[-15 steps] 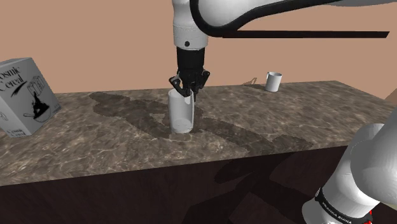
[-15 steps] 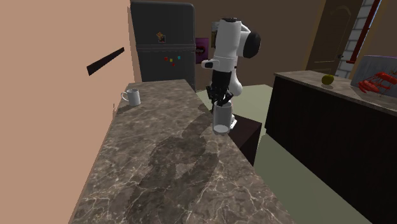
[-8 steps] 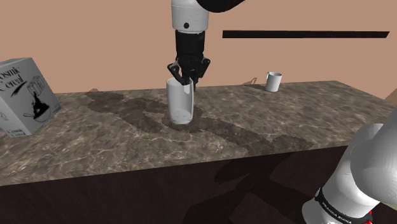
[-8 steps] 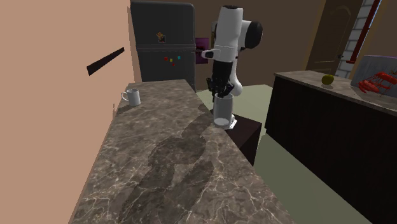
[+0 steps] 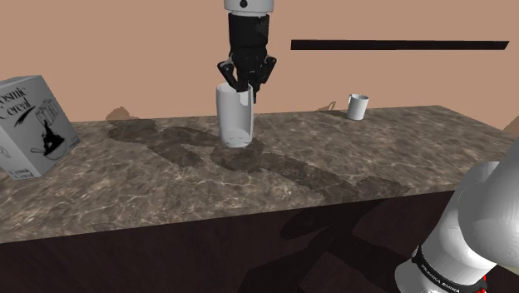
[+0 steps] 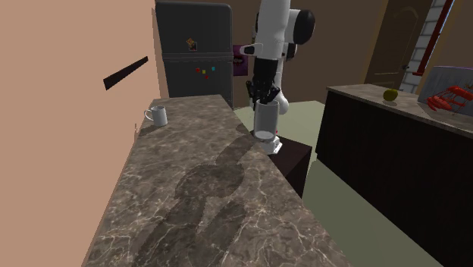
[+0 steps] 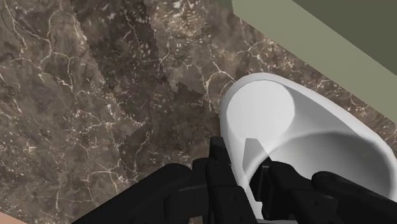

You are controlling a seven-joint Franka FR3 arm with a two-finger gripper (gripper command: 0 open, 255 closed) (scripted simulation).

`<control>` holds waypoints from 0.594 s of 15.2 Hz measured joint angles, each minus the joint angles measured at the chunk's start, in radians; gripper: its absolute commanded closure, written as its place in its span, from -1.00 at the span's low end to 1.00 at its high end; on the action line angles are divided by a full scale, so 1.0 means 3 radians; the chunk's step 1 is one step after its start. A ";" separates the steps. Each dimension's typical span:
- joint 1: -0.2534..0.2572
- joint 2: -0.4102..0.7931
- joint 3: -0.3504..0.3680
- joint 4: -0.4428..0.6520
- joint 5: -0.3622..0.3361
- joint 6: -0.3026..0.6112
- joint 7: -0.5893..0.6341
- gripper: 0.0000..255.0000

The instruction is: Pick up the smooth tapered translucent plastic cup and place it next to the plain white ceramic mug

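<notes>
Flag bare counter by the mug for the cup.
Widest bare counter lies between the cup, in the gripper, and the mug. Also free: from the mug to the counter's open edge. Tight: the mug's wall side, where a small brown thing sits.

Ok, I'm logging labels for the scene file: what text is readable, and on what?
"Cosmic Cereal", first letter unclear: on the box.
"FRANKA EMIKA", barely legible: on the arm's lower link.
The fridge magnets: too small to read.
</notes>
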 measured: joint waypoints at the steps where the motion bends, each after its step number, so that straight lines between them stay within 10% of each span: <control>1: 0.0001 0.0015 0.0003 0.0059 -0.0005 -0.0046 0.0003 1.00; 9: 0.0013 0.0169 0.0037 0.0610 -0.0065 -0.0456 0.0025 1.00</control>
